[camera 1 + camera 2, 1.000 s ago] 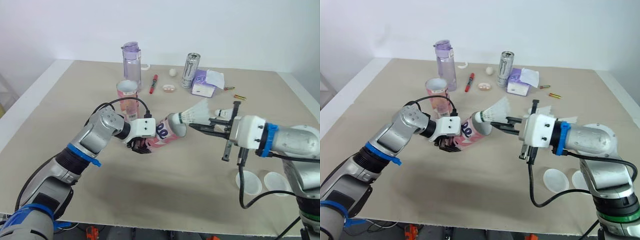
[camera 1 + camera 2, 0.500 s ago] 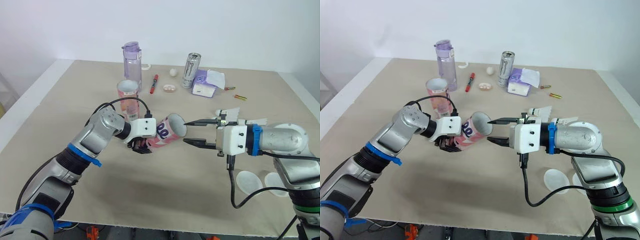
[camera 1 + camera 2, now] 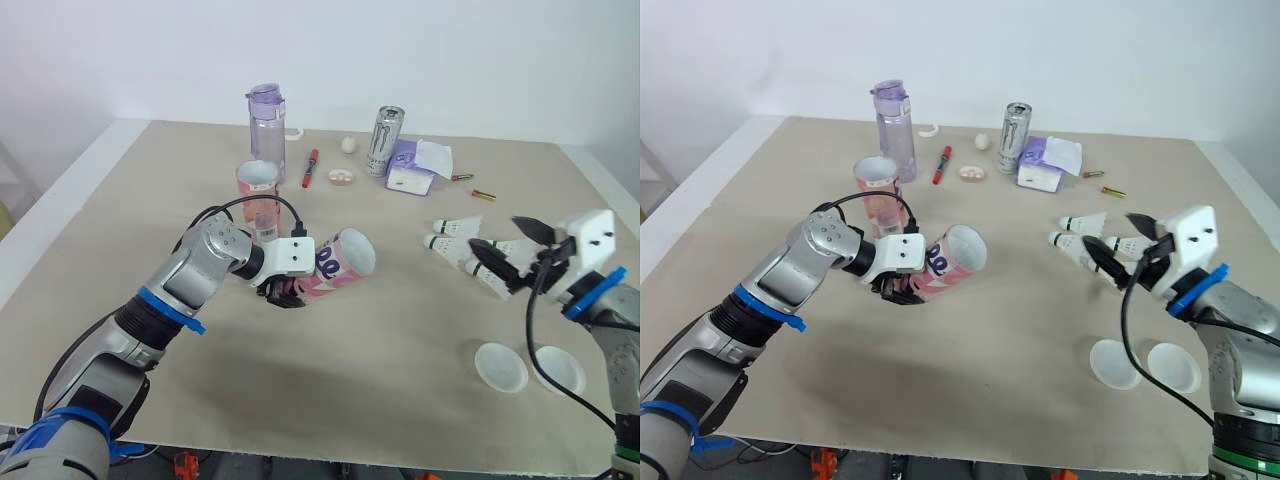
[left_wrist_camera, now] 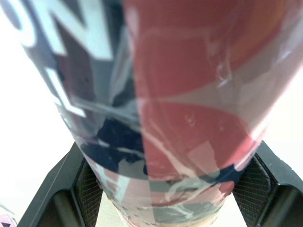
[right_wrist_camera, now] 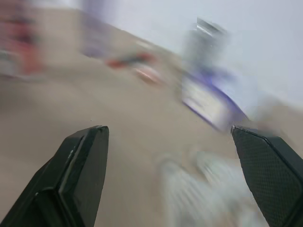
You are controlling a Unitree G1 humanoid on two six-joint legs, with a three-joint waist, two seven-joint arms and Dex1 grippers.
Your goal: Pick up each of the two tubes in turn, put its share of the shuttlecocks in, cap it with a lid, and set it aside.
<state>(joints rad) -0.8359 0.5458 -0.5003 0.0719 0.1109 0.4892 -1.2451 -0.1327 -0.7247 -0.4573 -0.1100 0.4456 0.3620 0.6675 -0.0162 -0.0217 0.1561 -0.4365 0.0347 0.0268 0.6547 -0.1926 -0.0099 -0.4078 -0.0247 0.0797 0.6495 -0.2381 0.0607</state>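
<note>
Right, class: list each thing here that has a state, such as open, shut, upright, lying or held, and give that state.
held tube: tilted, uncapped, clamped in left gripper.
left gripper: shut on held tube.
right gripper: open, empty, by the shuttlecocks.
standing tube: upright, uncapped.
lids: lying flat, unused.
shuttlecocks: lying loose.
water bottle: upright, lid shut.
energy drink can: upright.

In my left pincer (image 3: 285, 292) the tube (image 3: 337, 264) leans over the middle of the desk (image 3: 350, 385), the second tube (image 3: 257, 196) standing just behind it. Shuttlecocks (image 3: 455, 232) lie to the right, beside my right pincer (image 3: 500, 245); two lids (image 3: 500, 366) lie before them.
</note>
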